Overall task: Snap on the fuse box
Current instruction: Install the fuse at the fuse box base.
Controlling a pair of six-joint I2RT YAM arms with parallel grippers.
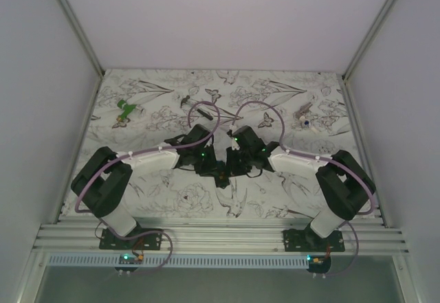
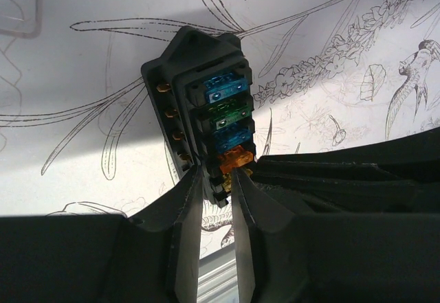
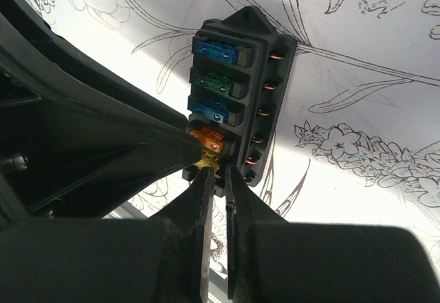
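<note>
The fuse box is a small black box with blue, green and orange fuses in a row. It hangs above the flower-printed table between both arms. In the left wrist view the fuse box points away from me. My left gripper is shut on its near end, one finger on each side. In the right wrist view the fuse box shows copper terminals down its right side. My right gripper pinches its lower edge with a narrow gap between the fingers. Each wrist view shows the other arm's black body beside the box.
A small green piece lies at the far left. A thin dark tool lies at the far middle of the table and a small pale part at the far right. White walls close the sides. A clear plastic edge shows at the left wrist view's corner.
</note>
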